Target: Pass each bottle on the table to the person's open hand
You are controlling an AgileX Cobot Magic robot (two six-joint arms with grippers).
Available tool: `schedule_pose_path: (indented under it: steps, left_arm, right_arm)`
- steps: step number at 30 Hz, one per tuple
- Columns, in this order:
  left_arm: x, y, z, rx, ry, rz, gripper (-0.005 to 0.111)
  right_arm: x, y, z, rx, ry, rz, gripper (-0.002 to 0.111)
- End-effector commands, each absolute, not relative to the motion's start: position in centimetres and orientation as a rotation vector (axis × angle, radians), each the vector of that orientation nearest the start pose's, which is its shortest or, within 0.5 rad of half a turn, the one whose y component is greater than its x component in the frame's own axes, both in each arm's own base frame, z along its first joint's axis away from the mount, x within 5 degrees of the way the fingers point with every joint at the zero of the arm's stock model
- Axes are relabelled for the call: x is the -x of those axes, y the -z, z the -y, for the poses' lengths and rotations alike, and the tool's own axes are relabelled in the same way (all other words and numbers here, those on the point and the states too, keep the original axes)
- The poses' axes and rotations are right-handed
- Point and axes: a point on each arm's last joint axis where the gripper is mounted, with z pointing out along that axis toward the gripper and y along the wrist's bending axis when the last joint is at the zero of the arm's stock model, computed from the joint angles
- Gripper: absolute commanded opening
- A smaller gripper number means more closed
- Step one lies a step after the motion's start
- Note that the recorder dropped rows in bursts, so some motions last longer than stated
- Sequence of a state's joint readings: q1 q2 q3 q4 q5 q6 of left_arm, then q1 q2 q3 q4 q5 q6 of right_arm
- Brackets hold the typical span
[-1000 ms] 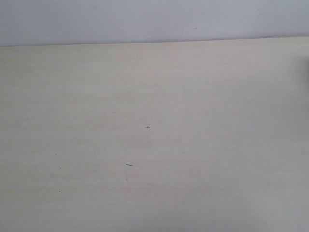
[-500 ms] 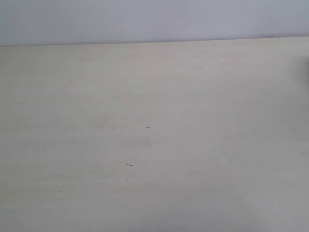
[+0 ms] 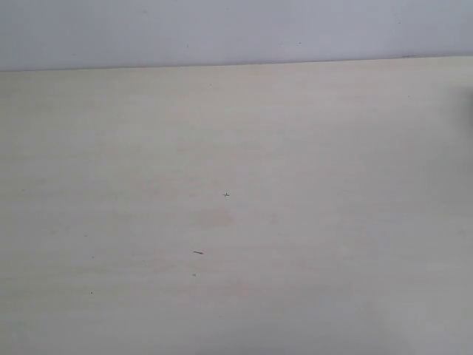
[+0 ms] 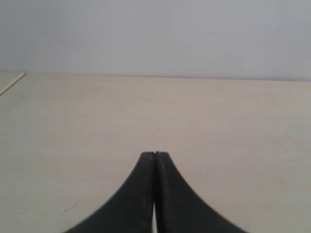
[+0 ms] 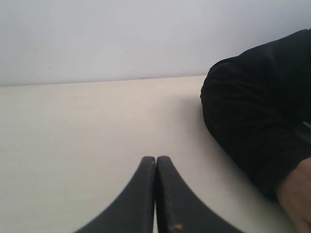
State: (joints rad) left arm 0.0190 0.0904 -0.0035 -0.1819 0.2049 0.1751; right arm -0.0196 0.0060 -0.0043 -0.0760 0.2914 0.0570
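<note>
No bottle shows in any view. The pale beige table (image 3: 236, 207) fills the exterior view, bare except for tiny dark specks; neither arm appears there. In the left wrist view my left gripper (image 4: 155, 153) is shut, its black fingers pressed together over bare tabletop (image 4: 218, 126). The right wrist view has my right gripper (image 5: 156, 158) shut as well, nothing between its fingers. Beside it, a person's black-sleeved arm (image 5: 257, 111) rests on the table, with a bit of bare skin (image 5: 296, 194) at the frame's corner. The person's open hand is not visible.
A pale grey-blue wall (image 3: 236, 29) runs behind the table's far edge. A thin light strip (image 4: 12, 83) lies at the table's edge in the left wrist view. A faint dark blur (image 3: 470, 111) touches the exterior view's right border.
</note>
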Motion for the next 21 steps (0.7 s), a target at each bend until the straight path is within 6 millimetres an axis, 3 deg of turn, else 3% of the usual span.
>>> schedule_pose_path:
  steps: [1, 21]
  left_arm:
    - [-5.8, -18.7, 0.3, -0.01, 0.034, -1.79, 0.0]
    - [-5.2, -18.3, 1.4, -0.189, 0.171, -1.808, 0.0]
  right_arm:
    - [-5.5, -18.7, 0.3, -0.022, 0.051, -1.768, 0.0]
    - [-5.5, -18.7, 0.3, -0.022, 0.051, -1.768, 0.0]
